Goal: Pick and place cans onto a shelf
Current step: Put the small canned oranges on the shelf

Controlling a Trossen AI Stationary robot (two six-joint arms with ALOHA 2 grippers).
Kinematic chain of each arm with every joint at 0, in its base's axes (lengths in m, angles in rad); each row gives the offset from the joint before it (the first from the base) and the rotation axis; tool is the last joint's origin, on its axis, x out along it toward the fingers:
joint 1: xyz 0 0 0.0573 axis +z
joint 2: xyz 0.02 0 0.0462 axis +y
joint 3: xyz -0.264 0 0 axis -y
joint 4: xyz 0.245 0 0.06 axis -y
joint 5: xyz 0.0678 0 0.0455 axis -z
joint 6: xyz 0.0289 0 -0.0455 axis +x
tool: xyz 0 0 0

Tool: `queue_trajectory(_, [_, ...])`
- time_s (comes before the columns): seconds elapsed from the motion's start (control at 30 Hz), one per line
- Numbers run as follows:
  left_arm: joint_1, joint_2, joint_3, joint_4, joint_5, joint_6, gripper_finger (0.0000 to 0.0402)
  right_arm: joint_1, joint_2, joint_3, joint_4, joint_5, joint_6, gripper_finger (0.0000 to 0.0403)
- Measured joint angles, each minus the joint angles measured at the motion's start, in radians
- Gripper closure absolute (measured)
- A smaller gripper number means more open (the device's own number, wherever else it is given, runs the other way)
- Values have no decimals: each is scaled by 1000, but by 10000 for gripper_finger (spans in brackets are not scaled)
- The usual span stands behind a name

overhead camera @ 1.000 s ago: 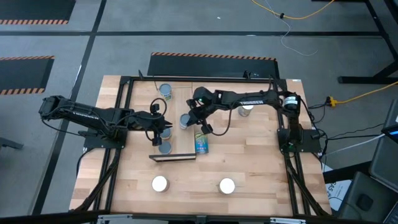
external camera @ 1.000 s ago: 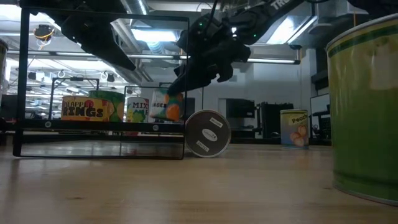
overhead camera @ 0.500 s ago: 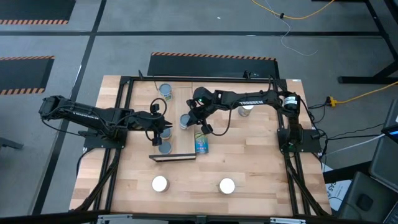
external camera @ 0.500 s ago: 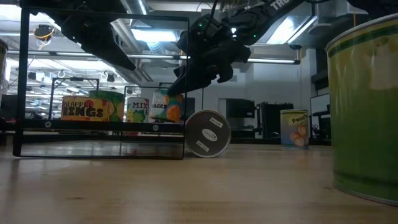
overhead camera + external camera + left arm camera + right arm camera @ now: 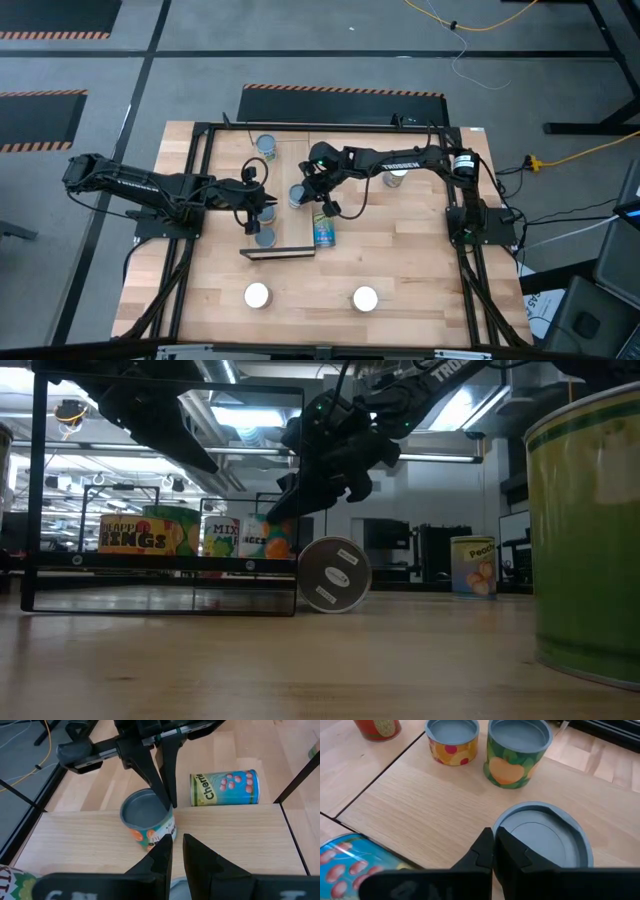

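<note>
A can with a grey top and an orange-fruit label stands on the light-wood shelf. My right gripper is shut on its rim, also shown at the can in the high view. Two more cans stand farther along the shelf. A blue can lies on its side on the table beside the shelf. My left gripper hovers over the shelf's left part, its fingers a narrow gap apart and holding nothing. My right gripper pinches the can's top rim between its two fingertips, on the side toward the table's right edge. The fingers slant down from the right. The can stands upright with its base on the shelf plank.
A black frame surrounds the shelf. White-topped cans stand near the table's front. One can stands at the far left, another under the right arm. A large green can stands close to the low camera.
My right gripper has sunk a little with the fruit-label can. In the low view the can sits lower than a second ago, down onto the shelf.
</note>
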Motion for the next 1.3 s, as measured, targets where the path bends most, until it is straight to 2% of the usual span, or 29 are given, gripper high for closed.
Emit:
queue_trajectory(0.43, [0, 0, 0, 0, 0, 0, 363, 0, 2, 0, 2, 2, 3, 349])
queue_trajectory(0.8, [0, 0, 0, 18, 0, 0, 363, 0, -8, -1, -2, 6, 15, 346])
queue_trajectory(1.17, [0, 0, 0, 64, 0, -3, 361, 0, -139, 8, -74, 5, 17, 345])
queue_trajectory(1.3, [0, 0, 0, 163, 0, -5, 335, -2, -230, 8, -192, 14, 10, 345])
